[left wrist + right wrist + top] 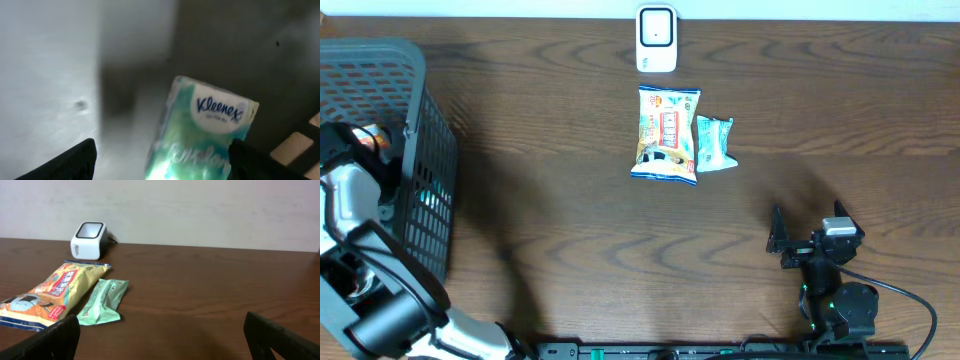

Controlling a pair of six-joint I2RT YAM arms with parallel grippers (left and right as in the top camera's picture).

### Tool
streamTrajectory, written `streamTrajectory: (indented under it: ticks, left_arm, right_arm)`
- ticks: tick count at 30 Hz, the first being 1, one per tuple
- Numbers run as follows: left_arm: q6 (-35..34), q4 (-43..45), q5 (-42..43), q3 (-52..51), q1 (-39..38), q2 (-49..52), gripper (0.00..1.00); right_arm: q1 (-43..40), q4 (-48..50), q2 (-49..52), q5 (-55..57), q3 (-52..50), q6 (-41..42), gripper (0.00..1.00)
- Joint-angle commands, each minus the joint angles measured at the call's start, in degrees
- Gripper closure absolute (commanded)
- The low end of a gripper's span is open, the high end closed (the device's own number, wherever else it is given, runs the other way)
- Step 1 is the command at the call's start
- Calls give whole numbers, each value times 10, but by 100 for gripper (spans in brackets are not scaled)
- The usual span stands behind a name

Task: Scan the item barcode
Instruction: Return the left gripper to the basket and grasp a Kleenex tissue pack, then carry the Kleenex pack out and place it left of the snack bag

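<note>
1 Kleenex pack (200, 130), readable from left wrist

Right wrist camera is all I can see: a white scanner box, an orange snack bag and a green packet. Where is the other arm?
Observer: The left gripper is down inside the dark grey mesh plastic basket at the left edge of the brown wooden table.
Operator: Is it holding something?
Observer: Not clearly. Its jaws are open with a teal-and-white Kleenex tissue pack between them; I cannot tell if they touch it.
</note>
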Motion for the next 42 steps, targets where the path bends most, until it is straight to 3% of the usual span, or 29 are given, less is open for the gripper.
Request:
streamTrajectory:
  ticks: [1,2,7,11,15,21,27,33,38,42]
  left_arm:
    - [8,6,34,5,1,28,16]
    - [10,9,34,5,1,34,19]
    - [10,12,31,5,1,47,73]
    - [9,12,30,9,5,44,92]
    - [0,9,30,17,8,18,92]
    - [-45,24,30,25,15,-101,93]
    - [-196,81,30,25,24,-268,92]
    - [-277,120,39,25,24,-411,92]
    - [-304,139,134,25,16,-487,93]
    - [-304,168,206,25,-49,-504,93]
  right_arm:
    - [-2,-3,-3,-1,-1,8,1]
    - [-2,-3,-3,-1,-1,8,1]
    - [-3,-3,-3,-1,-1,8,1]
    - [-2,-3,-3,-1,-1,8,1]
    - [-2,-3,-3,-1,-1,8,1]
    - [-2,-3,-3,-1,-1,8,1]
    - [-2,-3,-3,-1,-1,8,1]
    - [-3,-3,-3,-1,-1,8,1]
    - [-3,-3,-3,-1,-1,8,1]
    - [-3,-3,-3,-1,-1,8,1]
